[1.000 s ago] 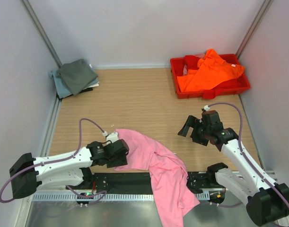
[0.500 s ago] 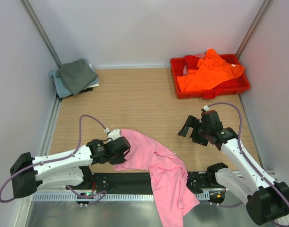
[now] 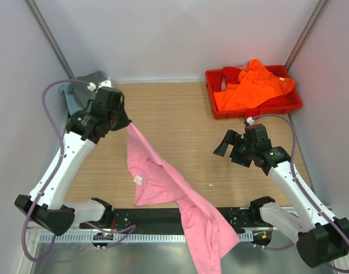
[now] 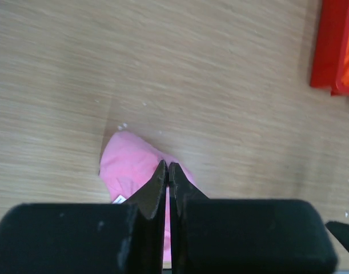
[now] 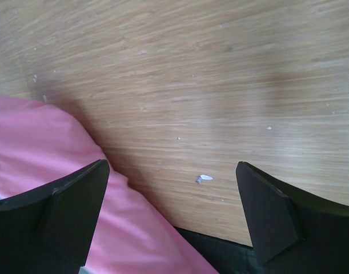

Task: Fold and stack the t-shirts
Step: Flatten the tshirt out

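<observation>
Pinching the light pink t-shirt (image 3: pixel 157 180) by 1 raised end with the left gripper (image 3: pixel 126 125). Jaws squeezing together down to a hairline slit in the left wrist view, biting a thin bit of pink cloth. Hovering the right gripper (image 3: pixel 227 153) over bare table (image 3: pixel 180 114) just right of the shirt, jaws gaping wide and gripping nothing.

Dealing with really soft, light, floppy stuff here. Sagging straight off the pinch, bunching up in the middle, not keeping any shape at all. Guessing not much risk of slipping while biting a doubled fold rather than 1 layer. Probably worth grabbing at corners, hem or shoulder seams, letting gravity do the spreading instead of balling everything up. Not managing to tell which part of the shirt is sitting in the left jaws.

Running on a long diagonal: lifted end at the far left, then trailing across the table toward the near edge right of centre, with the tail drooping over that edge past the arm bases. Showing a small white label (image 3: pixel 138 180) in the crumpled middle, so probably collar lying somewhere around there.

Sitting well apart from all this: bright orange t-shirt (image 3: pixel 248 85) heaping in the red tray (image 3: pixel 254 113) at the far right, dark grey t-shirt (image 3: pixel 88 79) peeking out in the far left corner behind the left arm.
</observation>
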`<state>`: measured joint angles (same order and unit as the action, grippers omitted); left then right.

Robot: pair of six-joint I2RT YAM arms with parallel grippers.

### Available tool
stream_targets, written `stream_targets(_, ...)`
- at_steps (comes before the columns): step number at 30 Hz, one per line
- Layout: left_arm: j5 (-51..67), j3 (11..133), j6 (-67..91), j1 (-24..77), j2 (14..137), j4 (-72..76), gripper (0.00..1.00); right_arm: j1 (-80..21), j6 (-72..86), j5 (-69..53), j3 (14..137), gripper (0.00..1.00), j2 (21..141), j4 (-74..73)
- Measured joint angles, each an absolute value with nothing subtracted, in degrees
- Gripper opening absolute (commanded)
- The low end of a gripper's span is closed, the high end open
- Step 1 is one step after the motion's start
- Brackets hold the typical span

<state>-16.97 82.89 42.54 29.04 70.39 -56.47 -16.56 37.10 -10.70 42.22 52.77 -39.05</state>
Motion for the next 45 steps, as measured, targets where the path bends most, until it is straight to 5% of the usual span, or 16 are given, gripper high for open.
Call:
stream_targets(8,-12.8,81.9,33.6,14.7,69.0,-59.1,0.00,-17.7,36.5,-12.4,43.6,1.00,52.8,-39.4)
stream_targets(15,-6.5,74.7,29.0,-1.7,71.4,-60.3,0.00,-31.6,36.2,-12.7,43.8,0.88,53.3,-42.0)
stream_targets(27,-5.5,73.9,27.9,-8.6,74.7,-60.0,0.00,-67.2,48.1,4.2,45.7,0.54,53.2,-53.0)
stream_targets(35,-3.8,71.1,28.0,-9.5,76.9,-58.3,0.00,-89.2,56.1,10.2,46.3,0.53,64.2,-54.0)
stream_targets(45,-2.6,67.5,28.0,-9.5,76.5,-56.2,0.00,-95.2,59.1,10.9,47.2,0.50,74.6,-49.1)
